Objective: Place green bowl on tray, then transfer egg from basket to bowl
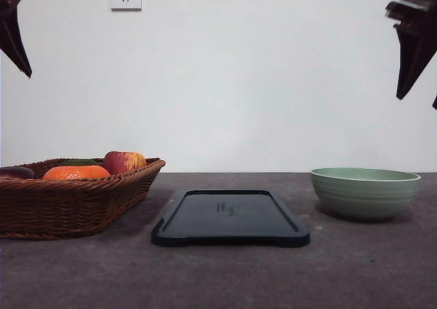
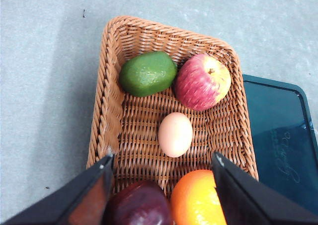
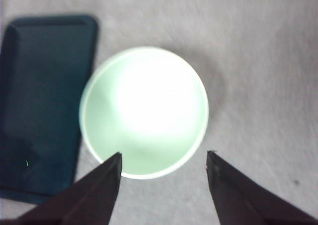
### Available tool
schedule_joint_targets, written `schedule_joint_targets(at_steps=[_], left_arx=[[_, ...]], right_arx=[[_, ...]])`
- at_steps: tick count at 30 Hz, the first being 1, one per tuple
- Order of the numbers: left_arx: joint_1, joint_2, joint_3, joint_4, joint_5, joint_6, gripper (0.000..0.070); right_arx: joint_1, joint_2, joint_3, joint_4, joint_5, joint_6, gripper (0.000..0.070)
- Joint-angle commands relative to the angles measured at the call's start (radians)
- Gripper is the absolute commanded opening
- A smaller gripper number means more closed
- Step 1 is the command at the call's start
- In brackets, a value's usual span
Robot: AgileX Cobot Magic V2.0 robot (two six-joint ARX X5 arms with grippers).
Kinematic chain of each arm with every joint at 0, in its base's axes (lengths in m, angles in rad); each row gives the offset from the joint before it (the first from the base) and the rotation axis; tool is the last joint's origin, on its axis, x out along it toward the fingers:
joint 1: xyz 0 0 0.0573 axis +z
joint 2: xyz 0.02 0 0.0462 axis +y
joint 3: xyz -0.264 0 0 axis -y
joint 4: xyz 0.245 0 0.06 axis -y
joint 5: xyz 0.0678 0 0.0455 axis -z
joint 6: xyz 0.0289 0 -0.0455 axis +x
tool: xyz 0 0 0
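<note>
The first step is in hand: the pale sage-green ceramic bowl sits on the grey tabletop beside the empty dark rectangular plastic tray. The right gripper hovers above it, fingers spread and empty, and must descend onto the rim. The left gripper, likewise released, waits over the pale brown egg in the woven wicker basket.

The left gripper has two flat black fingers shaped like long pointy wedges. One finger has a brownish inner face, and its tip has a small pale spot. The right gripper has the same dark, pointy fingers, and they look smooth and plain.
</note>
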Motion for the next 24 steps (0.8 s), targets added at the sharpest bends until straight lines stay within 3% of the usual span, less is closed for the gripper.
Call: schedule_joint_targets(at_steps=[1,9,18,20,23,24], left_arx=[[0.002,0.006,0.026,0.01,0.005,0.013,0.0396],[0.001,0.006,0.026,0.01,0.005,0.01,0.0396],[0.001,0.006,0.026,0.011,0.005,0.01,0.0396],[0.001,0.006,0.026,0.011,0.005,0.01,0.0395],[0.001,0.006,0.026,0.011,0.005,0.01,0.0395],[0.001,0.006,0.026,0.011,0.005,0.01,0.0395]], right_arx=[[-0.002,0.059,0.058,-0.027,0.011,-0.03,0.0334],[-0.002,0.266,0.212,-0.087,0.016,-0.07,0.0333],[-0.002,0.425,0.236,-0.078,0.057,-0.113,0.0287],[-0.002,0.45,0.236,-0.074,0.058,-0.126,0.0211],[-0.002,0.479,0.236,-0.071,0.059,-0.127,0.0019],[-0.002,0.483,0.236,-0.072,0.06,-0.126,0.0]])
